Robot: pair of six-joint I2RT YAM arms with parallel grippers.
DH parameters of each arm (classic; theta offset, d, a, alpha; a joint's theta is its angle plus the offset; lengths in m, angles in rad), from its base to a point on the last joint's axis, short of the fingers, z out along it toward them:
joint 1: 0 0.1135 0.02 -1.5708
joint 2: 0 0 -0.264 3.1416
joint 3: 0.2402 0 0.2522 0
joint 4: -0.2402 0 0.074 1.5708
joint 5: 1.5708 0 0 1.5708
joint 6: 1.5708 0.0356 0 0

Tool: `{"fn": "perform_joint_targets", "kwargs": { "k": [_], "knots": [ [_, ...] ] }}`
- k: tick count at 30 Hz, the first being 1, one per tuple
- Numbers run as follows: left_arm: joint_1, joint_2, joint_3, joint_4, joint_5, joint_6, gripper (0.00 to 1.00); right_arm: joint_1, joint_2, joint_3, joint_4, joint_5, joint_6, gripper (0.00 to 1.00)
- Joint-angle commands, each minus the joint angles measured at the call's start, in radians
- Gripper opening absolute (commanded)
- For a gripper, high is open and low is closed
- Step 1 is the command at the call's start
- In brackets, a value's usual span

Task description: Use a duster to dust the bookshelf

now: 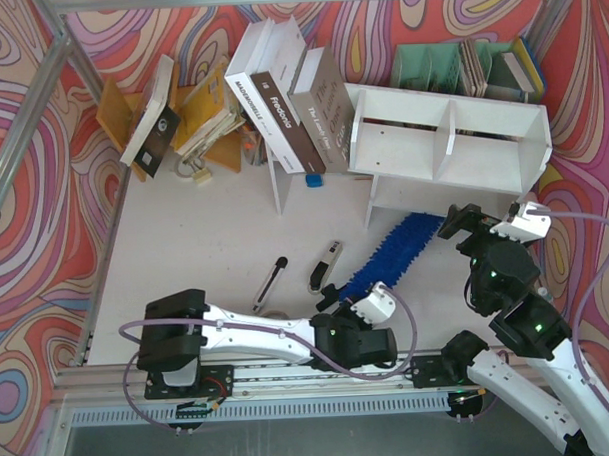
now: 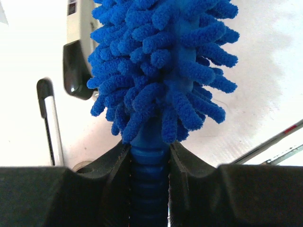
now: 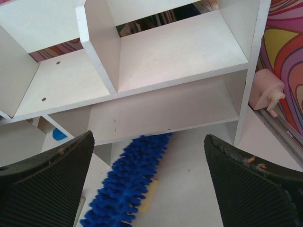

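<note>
The white two-tier bookshelf stands at the back right. It fills the upper part of the right wrist view. The blue fluffy duster lies slanted in front of it, with its tip at the lower tier's opening. My left gripper is shut on the duster's ribbed blue handle; in the left wrist view the jaws clamp the handle just below the strands. My right gripper is open and empty in front of the shelf's lower tier, above the duster's head.
A black-and-silver handheld tool and a slim black-tipped tool lie left of the duster. Leaning books rest against a thin white panel. A pale green organiser stands behind the shelf. A pink object sits at the shelf's right side.
</note>
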State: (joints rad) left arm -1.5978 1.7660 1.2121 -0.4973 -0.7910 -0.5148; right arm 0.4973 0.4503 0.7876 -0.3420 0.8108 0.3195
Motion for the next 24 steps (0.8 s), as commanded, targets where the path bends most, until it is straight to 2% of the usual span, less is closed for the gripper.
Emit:
{"fn": "perform_joint_targets", "kwargs": {
  "k": [1,5,18,24],
  "knots": [
    [0.007,-0.084,-0.050,-0.036,-0.112,-0.126,0.00,-0.003,0.006,-0.005,0.003,0.008,0.007,0.86],
    [0.008,-0.076,-0.040,-0.012,-0.089,-0.084,0.00,-0.002,0.011,-0.002,0.003,0.005,0.005,0.86],
    [0.009,0.099,0.204,0.108,-0.007,0.179,0.00,-0.002,0.002,-0.006,0.009,-0.001,0.003,0.87],
    [0.022,0.160,0.272,0.098,0.048,0.203,0.00,-0.002,0.005,-0.005,0.009,-0.005,0.002,0.87]
  ]
}}
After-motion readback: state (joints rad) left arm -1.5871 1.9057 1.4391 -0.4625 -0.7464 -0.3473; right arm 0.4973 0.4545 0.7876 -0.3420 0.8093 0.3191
